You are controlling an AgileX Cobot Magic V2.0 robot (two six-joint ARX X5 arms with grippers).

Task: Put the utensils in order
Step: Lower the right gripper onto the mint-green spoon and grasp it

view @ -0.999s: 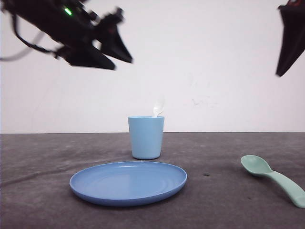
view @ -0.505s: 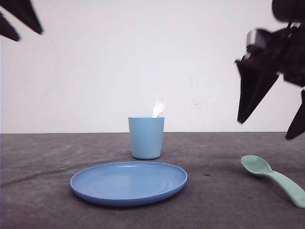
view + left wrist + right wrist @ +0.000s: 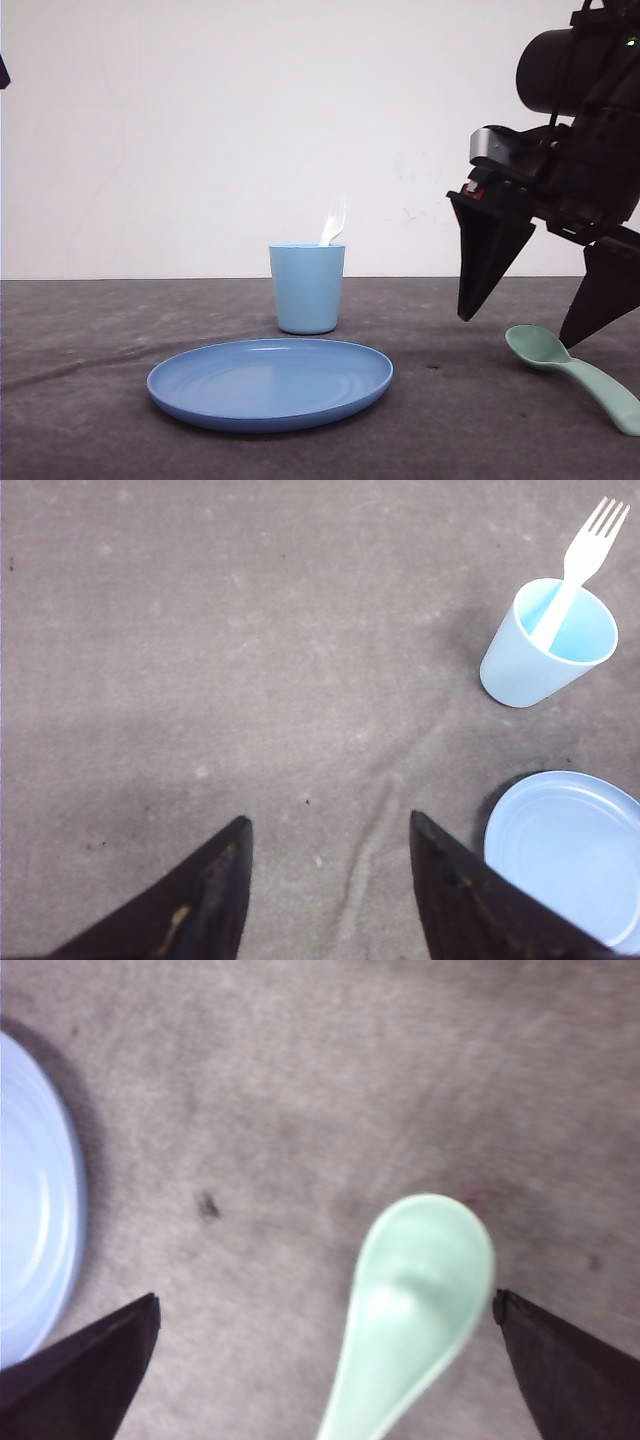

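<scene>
Right wrist view: smooth mint-green plastic spoon (image 3: pixel 415 1310), rounded bowl.

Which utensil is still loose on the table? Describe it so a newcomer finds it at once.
Start from the round blue plate at the front of the grey table, then look to the robot's right. There the mint-green spoon lies flat, below the open right pincer. Unlike the white fork, which stands in the light blue cup, it is green, thick-handled and lying down.

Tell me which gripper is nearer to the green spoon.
Right. The right gripper hangs open just above the green spoon, fingers either side of its bowl. The left gripper is far away, over bare table.
</scene>
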